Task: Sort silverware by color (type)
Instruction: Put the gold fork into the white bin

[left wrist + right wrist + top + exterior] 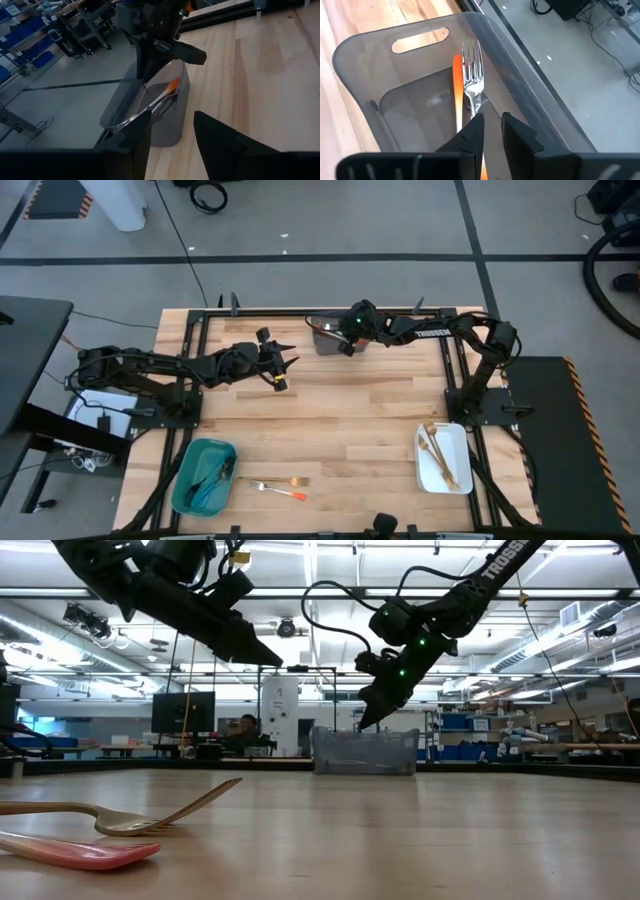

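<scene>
The grey bin (pixel 322 340) stands at the table's far edge. My right gripper (pixel 493 126) reaches down into it, fingers slightly apart. An orange-handled fork (pixel 472 70) lies slanted in the bin, its silver head against the far wall and its handle (pixel 482 172) running back between my fingers. A second orange strip (pixel 456 95) shows beside it. My left gripper (pixel 283 370) hovers open over the table's left middle and holds nothing. A gold fork (pixel 285 480) and an orange-handled piece (pixel 288 494) lie flat near the front edge. My right gripper comes into the bin slanting down from the table's right, its fingers (pixel 472 132) lying along the fork. The fork's neck (pixel 477 107) runs under the fingertips, with its head resting in the bin. I cannot tell whether the fingers still touch it.
A teal bin (pixel 188 480) with blue pieces stands at the front left. A white bin (pixel 458 442) with gold pieces stands at the front right. Bare wood lies between them and in the table's middle. Black rails frame the table.
</scene>
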Robot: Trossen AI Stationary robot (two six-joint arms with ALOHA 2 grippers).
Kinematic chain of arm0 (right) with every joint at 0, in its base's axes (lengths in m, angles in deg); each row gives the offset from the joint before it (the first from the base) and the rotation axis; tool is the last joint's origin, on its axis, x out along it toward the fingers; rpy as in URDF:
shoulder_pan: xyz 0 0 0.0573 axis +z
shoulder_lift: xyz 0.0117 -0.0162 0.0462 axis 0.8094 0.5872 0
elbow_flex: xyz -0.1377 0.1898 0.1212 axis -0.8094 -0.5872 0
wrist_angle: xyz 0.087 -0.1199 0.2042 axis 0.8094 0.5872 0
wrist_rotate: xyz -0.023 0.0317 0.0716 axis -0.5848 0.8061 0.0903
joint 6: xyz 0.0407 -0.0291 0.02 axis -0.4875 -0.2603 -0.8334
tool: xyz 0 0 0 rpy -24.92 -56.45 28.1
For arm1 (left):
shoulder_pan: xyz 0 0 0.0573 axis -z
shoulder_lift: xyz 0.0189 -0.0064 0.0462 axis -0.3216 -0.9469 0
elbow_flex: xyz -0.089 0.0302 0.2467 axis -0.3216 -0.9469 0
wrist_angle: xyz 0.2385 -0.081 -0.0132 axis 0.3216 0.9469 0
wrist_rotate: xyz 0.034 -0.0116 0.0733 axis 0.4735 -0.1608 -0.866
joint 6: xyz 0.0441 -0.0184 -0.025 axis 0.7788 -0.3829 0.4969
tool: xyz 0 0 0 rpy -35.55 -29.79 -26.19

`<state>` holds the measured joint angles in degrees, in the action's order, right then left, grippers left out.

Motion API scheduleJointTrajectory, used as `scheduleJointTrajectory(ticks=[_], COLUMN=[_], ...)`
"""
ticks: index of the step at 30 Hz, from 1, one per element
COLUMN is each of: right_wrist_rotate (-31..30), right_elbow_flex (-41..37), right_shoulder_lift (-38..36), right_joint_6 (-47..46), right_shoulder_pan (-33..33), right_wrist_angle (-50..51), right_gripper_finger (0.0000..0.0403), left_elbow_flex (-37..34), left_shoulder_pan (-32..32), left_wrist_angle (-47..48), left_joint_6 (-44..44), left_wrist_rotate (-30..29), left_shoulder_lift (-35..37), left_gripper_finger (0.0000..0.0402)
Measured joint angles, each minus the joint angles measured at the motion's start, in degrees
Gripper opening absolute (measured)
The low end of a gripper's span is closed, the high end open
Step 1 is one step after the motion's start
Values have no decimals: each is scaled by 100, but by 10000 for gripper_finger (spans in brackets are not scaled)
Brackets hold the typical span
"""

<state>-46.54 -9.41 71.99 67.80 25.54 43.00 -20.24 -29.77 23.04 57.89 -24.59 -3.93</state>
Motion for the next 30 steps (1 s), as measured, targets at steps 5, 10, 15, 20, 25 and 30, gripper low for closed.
scheduleJointTrajectory(ticks=[5,10,15,20,25,30], right_wrist_rotate=[2,11,127,561,501,420], right_elbow_flex=[0,0,-1,186,340,356], right_shoulder_lift=[-6,-54,-146,-173,-173,-173], right_joint_6=[-63,-205,-442,-766,-763,-720], right_shoulder_pan=[106,258,428,633,984,1376], right_wrist_angle=[34,85,212,421,516,373], right_gripper_finger=[82,84,85,85,85,85], left_elbow_flex=[0,7,8,235,254,256], left_shoulder_pan=[0,-2,2,32,200,341], left_wrist_angle=[22,408,773,1664,1974,2287], left_joint_6=[-2,67,15,-427,-637,-962], left_wrist_rotate=[28,661,1074,1091,1095,1095], left_shoulder_lift=[0,0,-2,-2,-4,-2], left_gripper_finger=[155,155,155,155,155,155])
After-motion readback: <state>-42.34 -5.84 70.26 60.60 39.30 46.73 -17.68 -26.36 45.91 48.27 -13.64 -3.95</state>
